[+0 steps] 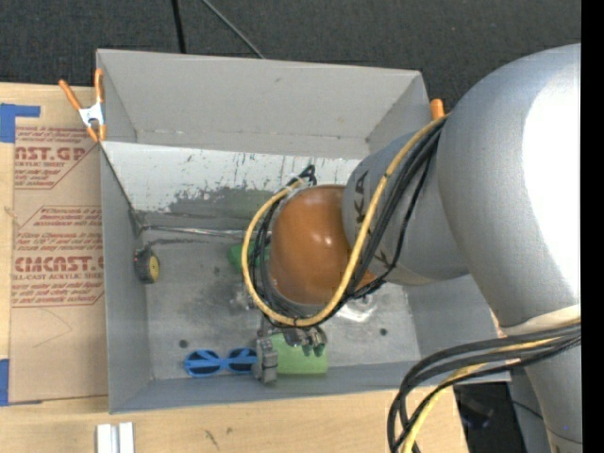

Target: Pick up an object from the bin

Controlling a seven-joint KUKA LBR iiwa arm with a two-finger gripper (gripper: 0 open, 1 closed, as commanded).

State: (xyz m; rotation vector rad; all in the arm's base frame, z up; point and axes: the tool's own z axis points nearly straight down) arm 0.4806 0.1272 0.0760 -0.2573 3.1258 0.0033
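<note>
Hanging low near the front wall of the grey bin [121,291], the tool [268,355] is pointing down at the floor. It is sitting between two things, and I cannot tell whether it is apart, together or clamped on something, because the wrist is covering it from above.

Going from the left, a small round thing [146,267] with a yellow middle is lying alone by the left wall, well apart from the tool. A flat blue piece [219,361] with two loops, like scissor handles, is lying on the floor near the front wall, and its right end is reaching just beside the tool. Further back, a small green thing [236,257] is showing partly behind the cables [250,243]. Just right of the tool, a light green block [304,361] is lying against the front wall, almost touching it. Above them, the orange cover [307,243] on the wrist is hiding the middle of the floor, and the silver arm [510,177] is coming in from the right.
</note>
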